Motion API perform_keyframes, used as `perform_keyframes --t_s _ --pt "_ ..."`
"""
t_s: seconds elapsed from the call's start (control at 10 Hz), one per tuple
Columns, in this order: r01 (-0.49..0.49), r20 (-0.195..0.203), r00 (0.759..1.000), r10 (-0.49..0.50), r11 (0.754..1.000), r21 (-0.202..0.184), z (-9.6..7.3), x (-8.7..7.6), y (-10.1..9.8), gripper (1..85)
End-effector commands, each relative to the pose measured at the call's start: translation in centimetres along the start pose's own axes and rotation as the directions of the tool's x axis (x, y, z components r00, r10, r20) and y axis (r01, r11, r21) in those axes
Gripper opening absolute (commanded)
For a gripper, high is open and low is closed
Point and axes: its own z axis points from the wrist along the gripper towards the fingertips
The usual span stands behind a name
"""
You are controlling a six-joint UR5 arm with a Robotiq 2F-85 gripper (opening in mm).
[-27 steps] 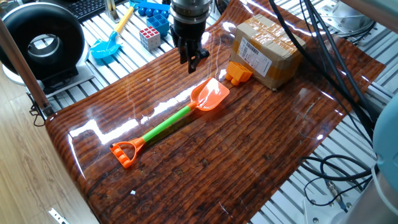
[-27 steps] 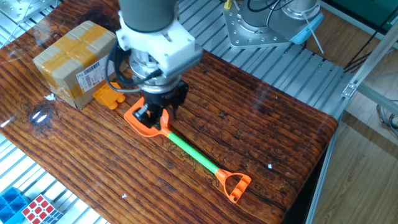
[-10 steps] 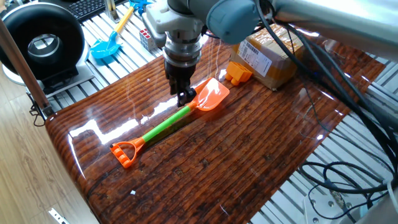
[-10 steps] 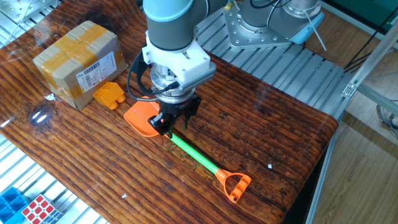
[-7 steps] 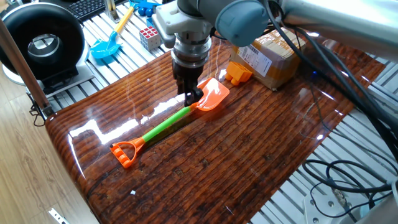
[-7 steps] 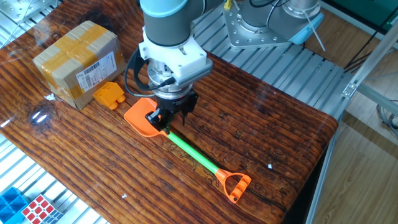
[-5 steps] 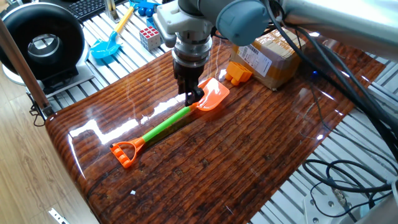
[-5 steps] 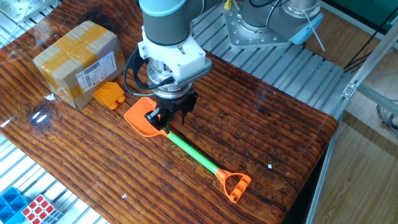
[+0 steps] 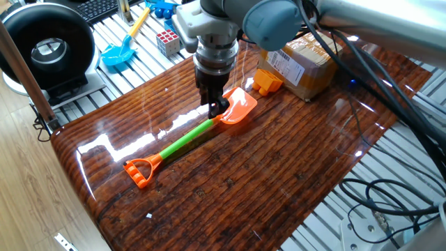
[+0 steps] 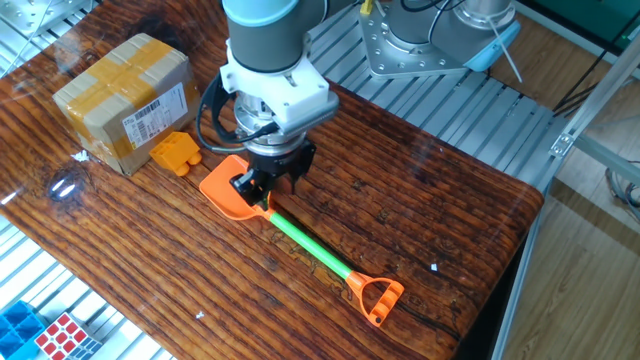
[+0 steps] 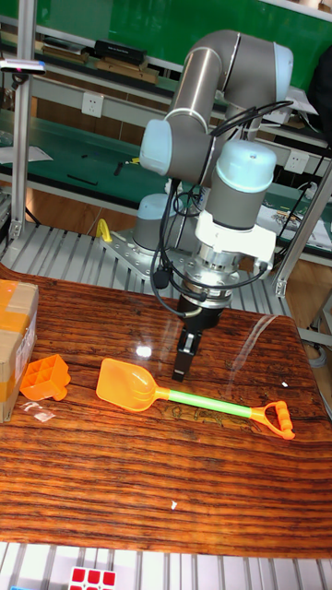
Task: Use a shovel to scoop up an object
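Observation:
The shovel lies flat on the wooden table, with its orange blade [image 9: 239, 107] [image 10: 224, 189] [image 11: 127, 384], green shaft [image 9: 185, 139] [image 10: 311, 250] [image 11: 208, 401] and orange loop end [image 9: 141, 171] [image 10: 376, 296] [image 11: 277, 419]. My gripper [image 9: 217, 109] [image 10: 259, 189] [image 11: 183, 371] points straight down over the spot where shaft meets blade. It hangs just above that spot, open, with a finger on either side. The object, a small orange brick [image 9: 266, 81] [image 10: 175, 153] [image 11: 45, 378], rests a short way beyond the blade tip, against the cardboard box.
A brown cardboard box [image 9: 302, 56] [image 10: 124, 98] [image 11: 13, 346] stands behind the brick. Off the wooden board lie a blue toy shovel [image 9: 120, 50], a puzzle cube [image 9: 168, 42] [image 10: 62, 335] and a black round device [image 9: 46, 49]. Cables [image 9: 376, 199] hang beside the table.
Since a second ago my gripper has moved down toward the shovel, then held still. The shovel and brick have not moved.

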Motion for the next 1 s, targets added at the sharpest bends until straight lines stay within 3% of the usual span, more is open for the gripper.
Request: perform_keyframes --t_s 0.0,0.2,0.5,0.7,0.9 --pt "0.005 0.023 1.000 -0.004 0.999 -0.034 -0.1 -0.5 0.8 53.3" --pt "0.042 0.026 0.999 -0.041 0.999 -0.026 -0.1 -0.5 0.6 58.0" --pt "0.089 0.106 0.991 -0.087 0.996 -0.010 -0.3 -2.6 0.4 62.0" --pt "0.090 0.112 0.990 -0.090 0.996 0.002 -0.3 -2.8 0.1 62.3" --pt "0.098 0.092 0.991 -0.099 0.995 0.024 0.6 -3.2 -0.1 62.3"
